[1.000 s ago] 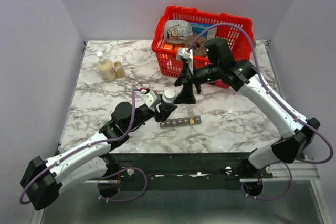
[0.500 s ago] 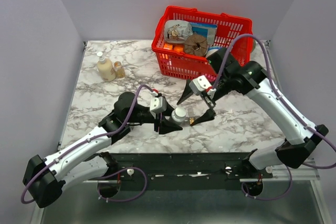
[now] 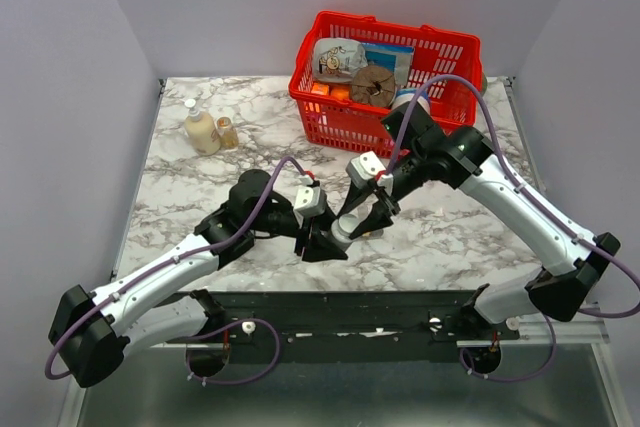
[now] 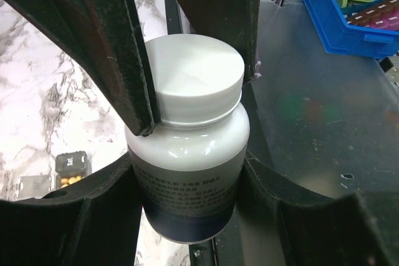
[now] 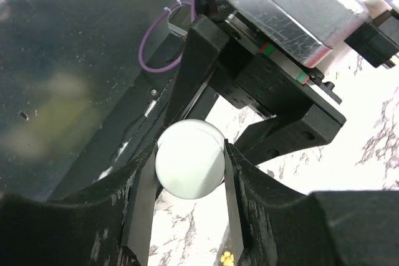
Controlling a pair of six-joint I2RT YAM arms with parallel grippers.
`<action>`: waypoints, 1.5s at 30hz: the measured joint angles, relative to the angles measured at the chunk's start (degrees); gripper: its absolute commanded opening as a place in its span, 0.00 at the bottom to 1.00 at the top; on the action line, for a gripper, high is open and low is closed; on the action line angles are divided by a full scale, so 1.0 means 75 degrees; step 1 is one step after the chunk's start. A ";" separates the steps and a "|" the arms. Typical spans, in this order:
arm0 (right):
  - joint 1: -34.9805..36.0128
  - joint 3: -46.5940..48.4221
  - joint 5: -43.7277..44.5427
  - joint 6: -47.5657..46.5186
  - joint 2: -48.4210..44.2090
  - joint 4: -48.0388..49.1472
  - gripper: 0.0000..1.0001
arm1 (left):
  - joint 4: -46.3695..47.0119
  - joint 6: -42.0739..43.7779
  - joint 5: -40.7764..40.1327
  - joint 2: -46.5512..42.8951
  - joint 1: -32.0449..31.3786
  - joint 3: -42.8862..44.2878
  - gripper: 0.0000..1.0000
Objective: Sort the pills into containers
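Note:
A white pill bottle (image 4: 187, 154) with a dark label band hangs above the table's front edge. My left gripper (image 4: 187, 182) is shut on its body. From above, my right gripper (image 5: 190, 167) is shut on its white screw cap (image 5: 189, 165), and its dark fingers (image 4: 109, 54) press against both sides of the cap (image 4: 193, 70). In the top view the two grippers meet at the bottle (image 3: 343, 230), left gripper (image 3: 322, 237) and right gripper (image 3: 372, 217). One end of the dark grey containers (image 4: 70, 165) shows below, holding yellow pills (image 4: 73, 179). The top view hides the containers under the grippers.
A red wire basket (image 3: 330, 122) full of items stands at the back right. Two small bottles (image 3: 203, 129) stand at the back left. The table's front edge and dark frame (image 3: 400, 302) lie just below the grippers. Off the table is a blue bin (image 4: 349, 29).
My right gripper moved with the bottle toward the front edge and closed on its cap. My left arm carried the bottle rightward and nearer the front edge.

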 measured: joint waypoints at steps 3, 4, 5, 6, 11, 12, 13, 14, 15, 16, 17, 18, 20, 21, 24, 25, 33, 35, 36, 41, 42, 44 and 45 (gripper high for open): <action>-0.0006 -0.0219 0.0111 0.0504 -0.0093 0.0420 0.44 | -0.0058 -0.0087 -0.0213 -0.0035 0.0000 -0.0023 0.00; -0.0006 -0.0286 0.0125 0.0731 -0.0125 0.0600 0.42 | -0.0055 -0.0108 -0.0256 -0.0087 0.0000 -0.0050 0.00; -0.0009 -0.0335 0.0137 0.0944 -0.0157 0.0790 0.41 | 0.0038 -0.0219 -0.0391 -0.0157 0.0000 -0.0096 0.00; -0.0015 -0.0414 0.0140 0.1186 -0.0195 0.1032 0.39 | 0.0187 -0.0341 -0.0571 -0.0271 0.0000 -0.0192 0.00; -0.0067 -0.1125 0.0356 0.3139 -0.0493 0.2827 0.31 | 0.0982 -0.0769 -0.1676 -0.0778 -0.0023 -0.0772 0.00; -0.0090 -0.1314 0.0490 0.3593 -0.0554 0.3270 0.29 | 0.1102 -0.0807 -0.1973 -0.0839 -0.0035 -0.0877 0.00; -0.0117 -0.1536 0.0627 0.4130 -0.0606 0.3797 0.26 | 0.1271 -0.0842 -0.2340 -0.0892 -0.0041 -0.1000 0.00; -0.0143 -0.1719 0.0772 0.4605 -0.0638 0.4249 0.25 | 0.1408 -0.0874 -0.2623 -0.0921 -0.0038 -0.1093 0.00; -0.0169 -0.1897 0.0959 0.5056 -0.0653 0.4721 0.24 | 0.1530 -0.0883 -0.3063 -0.0944 -0.0052 -0.1195 0.00; -0.0178 -0.2052 0.1174 0.5511 -0.0656 0.5176 0.24 | 0.1612 -0.0886 -0.3468 -0.0950 -0.0073 -0.1256 0.00; -0.0189 -0.2180 0.1413 0.5951 -0.0638 0.5584 0.24 | 0.1670 -0.0883 -0.3818 -0.0953 -0.0087 -0.1297 0.00; -0.0195 -0.2261 0.1682 0.6353 -0.0609 0.5931 0.24 | 0.1702 -0.0874 -0.4223 -0.0950 -0.0099 -0.1320 0.00; -0.0195 -0.2279 0.2180 0.6997 -0.0490 0.6464 0.30 | 0.1766 -0.0816 -0.4983 -0.0930 -0.0117 -0.1320 0.00; -0.0195 -0.2250 0.2361 0.7227 -0.0417 0.6653 0.42 | 0.1827 -0.0769 -0.5316 -0.0901 -0.0117 -0.1314 0.00; -0.0198 -0.2104 0.2661 0.7621 -0.0213 0.6910 0.71 | 0.1894 -0.0679 -0.5878 -0.0775 -0.0114 -0.1279 0.00; -0.0201 -0.2017 0.2696 0.7673 -0.0154 0.6872 0.79 | 0.1918 -0.0664 -0.5957 -0.0752 -0.0114 -0.1276 0.00; -0.0694 -0.0717 0.1469 0.7073 -0.0067 0.5251 1.00 | 0.2425 -0.0504 -0.5566 -0.1128 -0.0009 -0.1265 0.00; -0.0985 -0.0408 0.1017 0.6534 -0.0160 0.4841 1.00 | 0.2363 -0.0504 -0.5243 -0.1361 0.0015 -0.1265 0.00; -0.1090 -0.0254 0.0796 0.6126 -0.0216 0.4532 1.00 | 0.2296 -0.0504 -0.5033 -0.1483 0.0017 -0.1265 0.00; -0.1209 0.0562 -0.0239 0.2917 -0.0478 0.2259 1.00 | 0.1798 -0.0548 -0.3468 -0.1716 0.0041 -0.1134 0.00; -0.1172 0.0702 -0.0361 0.2358 -0.0484 0.1807 1.00 | 0.1722 -0.0574 -0.3185 -0.1673 0.0052 -0.1072 0.00; -0.0991 0.0927 -0.0510 0.1501 -0.0423 0.1049 1.00 | 0.1539 -0.0673 -0.2413 -0.1463 0.0064 -0.0860 0.00; -0.0883 0.1000 -0.0545 0.1142 -0.0356 0.0717 0.99 | 0.1480 -0.0699 -0.2107 -0.1343 0.0064 -0.0766 0.00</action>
